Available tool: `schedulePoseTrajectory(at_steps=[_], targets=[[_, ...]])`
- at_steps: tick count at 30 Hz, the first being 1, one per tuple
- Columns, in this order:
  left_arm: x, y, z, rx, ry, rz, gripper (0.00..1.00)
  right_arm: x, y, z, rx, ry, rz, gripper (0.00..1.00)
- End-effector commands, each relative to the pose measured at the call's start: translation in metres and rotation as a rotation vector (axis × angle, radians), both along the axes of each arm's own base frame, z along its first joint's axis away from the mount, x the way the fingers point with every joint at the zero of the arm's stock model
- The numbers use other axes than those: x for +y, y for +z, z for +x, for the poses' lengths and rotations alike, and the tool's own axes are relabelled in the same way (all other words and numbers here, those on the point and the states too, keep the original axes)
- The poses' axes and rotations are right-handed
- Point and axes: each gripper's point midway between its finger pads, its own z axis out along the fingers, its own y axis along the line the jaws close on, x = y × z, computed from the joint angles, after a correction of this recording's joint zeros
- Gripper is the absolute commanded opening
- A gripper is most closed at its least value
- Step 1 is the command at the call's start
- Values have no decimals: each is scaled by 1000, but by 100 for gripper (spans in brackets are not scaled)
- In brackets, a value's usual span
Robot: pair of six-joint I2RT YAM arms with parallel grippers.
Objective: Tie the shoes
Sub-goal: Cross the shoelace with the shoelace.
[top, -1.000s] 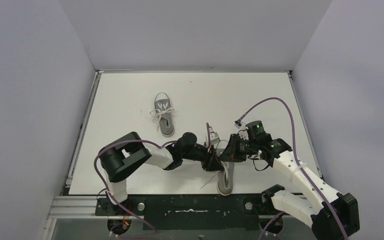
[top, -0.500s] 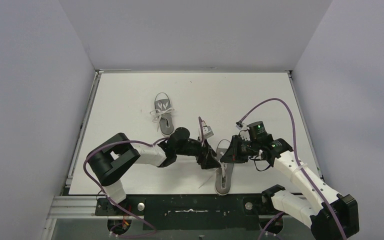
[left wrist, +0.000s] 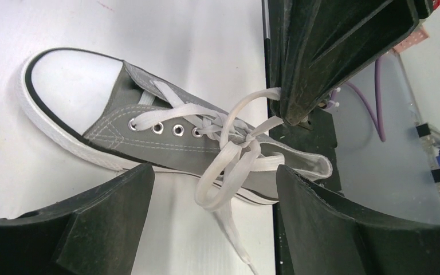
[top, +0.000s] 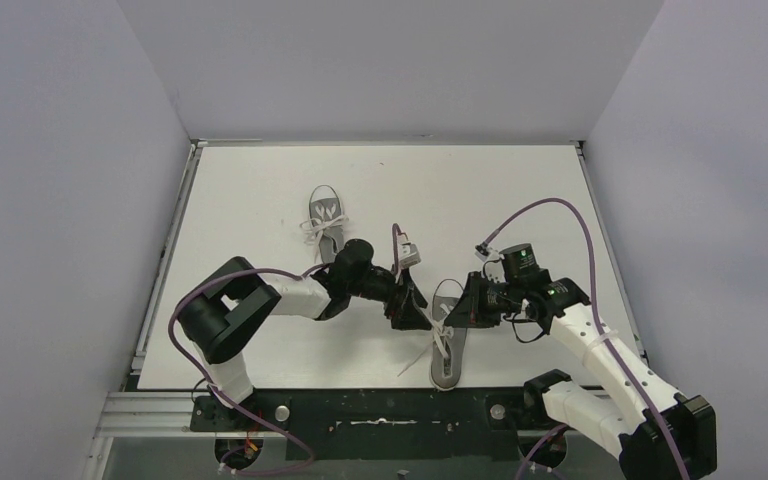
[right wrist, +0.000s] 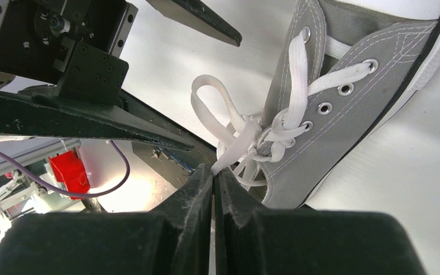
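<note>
White table (top: 260, 180) between grey walls is carrying everything. We are seeing the right gripper (right wrist: 213, 172) clenched on a strand of white lace right at its tips, holding it out sideways from the knot (right wrist: 255, 132). We are seeing the left gripper (left wrist: 213, 172) spread wide, gripping nothing, with the free loop (left wrist: 206, 184) lying in the gap between its fingers. Both grippers are flanking the near shoe (top: 446, 345), left one on its left side, right one on its right, each just beside the lacing. That shoe is lying near the front edge, long axis running front to back, toe pointing away from the bases, so the loops are sticking out across it, one toward each arm. We are judging the left arm nearer the free loop; the coming move is hinging on closing there and drawing crosswise to the shoe, away from the right gripper. The far shoe (top: 326, 218) is sitting well apart, further back and left, laces bunched, too small to confirm a bow.
</note>
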Motion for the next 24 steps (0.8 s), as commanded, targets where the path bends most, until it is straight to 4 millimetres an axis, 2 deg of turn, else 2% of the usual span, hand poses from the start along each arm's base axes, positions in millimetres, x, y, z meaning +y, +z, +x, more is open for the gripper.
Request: schedulePoseTrajectory(at_steps=[1, 5, 7, 12, 20, 24], targets=[[-8, 23, 14, -170, -79, -56, 77, 3, 10, 3, -38, 25, 36, 1], [-18, 41, 16, -199, -109, -162, 77, 4, 11, 6, -38, 28, 36, 0], [-22, 41, 9, -193, -156, -191, 77, 4, 13, 9, -42, 25, 38, 1], [-19, 31, -7, -195, -266, -253, 71, 5, 14, 15, -41, 31, 44, 0], [-9, 12, -8, -296, -253, -225, 74, 3, 18, 16, -39, 21, 63, 1], [-8, -1, -8, -430, -234, -171, 74, 3, 19, 17, -43, 22, 66, 1]])
